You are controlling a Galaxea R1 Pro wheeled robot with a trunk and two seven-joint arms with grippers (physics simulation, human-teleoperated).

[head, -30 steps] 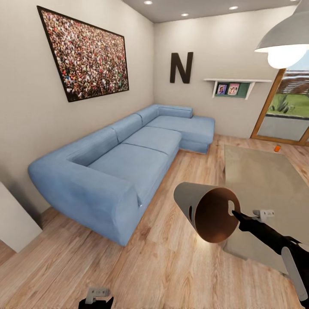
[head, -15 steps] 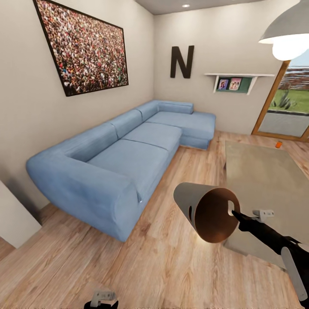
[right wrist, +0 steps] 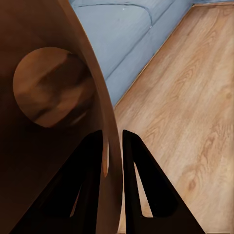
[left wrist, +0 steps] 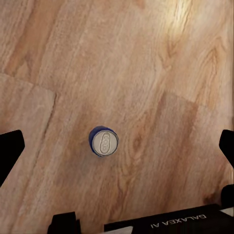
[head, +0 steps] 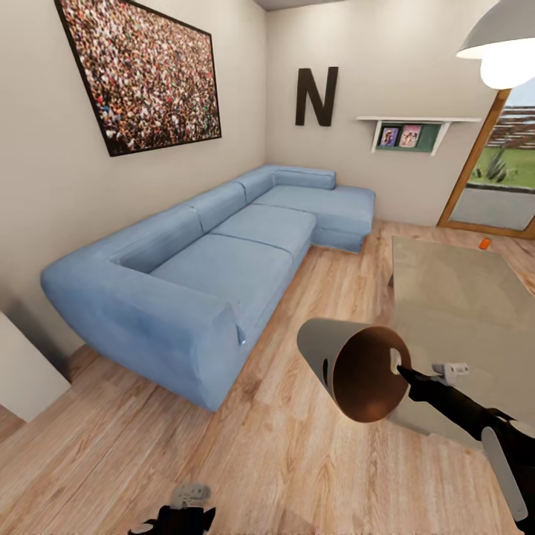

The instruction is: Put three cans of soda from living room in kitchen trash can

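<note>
One blue can (left wrist: 103,142) upright on open floor (left wrist: 161,73), right claw (right wrist: 113,146) pinching bin rim (right wrist: 108,114)

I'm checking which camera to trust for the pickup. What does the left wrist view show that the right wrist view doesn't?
Left wrist view: a blue soda can standing upright on the plank floor, seen top-down. Right wrist view: the right gripper clamped on the trash can wall, its wood-toned inside, and the blue sofa. Both: the light wood floor.
</note>
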